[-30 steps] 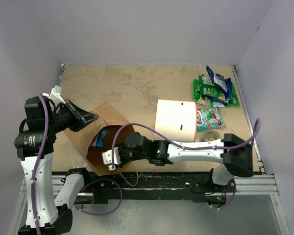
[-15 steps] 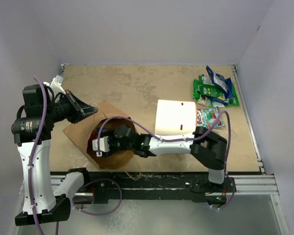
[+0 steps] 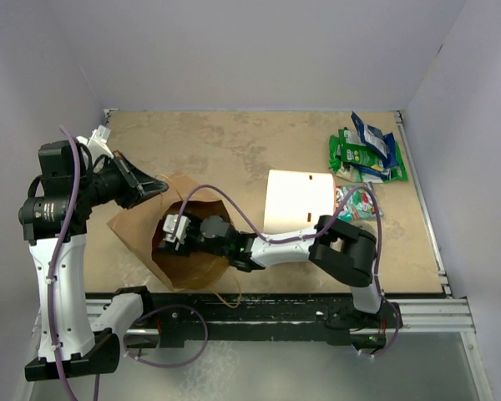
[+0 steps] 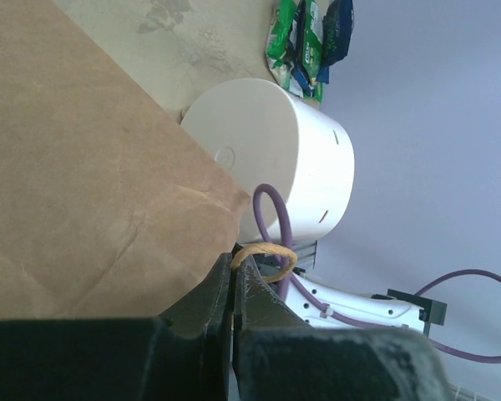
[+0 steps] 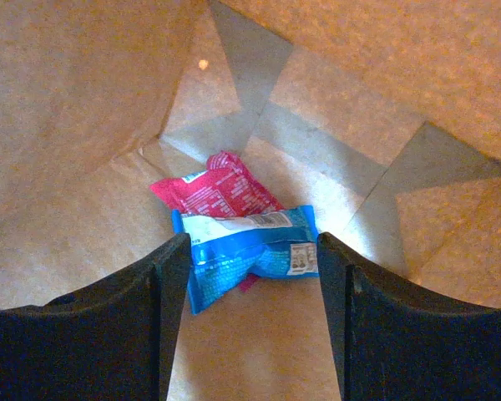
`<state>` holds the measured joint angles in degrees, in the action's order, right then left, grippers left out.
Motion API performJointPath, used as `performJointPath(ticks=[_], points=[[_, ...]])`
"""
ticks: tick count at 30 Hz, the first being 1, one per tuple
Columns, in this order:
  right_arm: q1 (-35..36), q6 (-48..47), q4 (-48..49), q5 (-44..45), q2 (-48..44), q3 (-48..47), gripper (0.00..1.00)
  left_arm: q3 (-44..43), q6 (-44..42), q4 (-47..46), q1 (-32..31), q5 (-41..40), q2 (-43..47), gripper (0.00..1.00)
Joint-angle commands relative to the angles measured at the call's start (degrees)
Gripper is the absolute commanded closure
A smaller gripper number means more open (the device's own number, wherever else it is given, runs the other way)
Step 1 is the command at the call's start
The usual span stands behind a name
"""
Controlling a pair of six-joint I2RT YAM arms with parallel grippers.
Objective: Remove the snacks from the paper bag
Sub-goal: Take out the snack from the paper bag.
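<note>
Paper bag (image 3: 202, 266): near left of table (image 3: 234, 142).
Left gripper (image 4: 234, 282): clamped tight on bag handle.
Right gripper (image 5: 252, 251): inside bag, fingers spread wide, empty.
Blue packet (image 5: 250, 246): bag bottom, overlapping red packet (image 5: 220, 192).

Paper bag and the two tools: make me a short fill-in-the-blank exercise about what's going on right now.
The right tool is inside the paper bag with its jaws ___.
It frames ___ packets: a blue packet on a red packet.
The left tool is ___ on the bag's handle.
From above, the white cylinder stands on the bag's ___ side.
Missing: open; two; shut; right.
</note>
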<state>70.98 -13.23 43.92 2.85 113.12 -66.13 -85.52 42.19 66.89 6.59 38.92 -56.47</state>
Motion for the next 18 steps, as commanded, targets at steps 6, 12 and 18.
performJointPath(ticks=[6,12,18], points=[[0.3,5.0,3.0,8.0,4.4,-4.3,0.3,-5.2,-1.9,-3.1,-0.3,3.8,-0.8,1.0],[0.3,7.8,-0.9,13.2,8.1,-7.4,0.19,-4.3,-1.7,-3.2,-0.3,4.9,-0.4,1.0],[0.0,11.7,-5.1,15.0,11.7,-12.1,0.15,-1.7,-1.0,-3.4,-0.3,5.3,1.5,1.0]])
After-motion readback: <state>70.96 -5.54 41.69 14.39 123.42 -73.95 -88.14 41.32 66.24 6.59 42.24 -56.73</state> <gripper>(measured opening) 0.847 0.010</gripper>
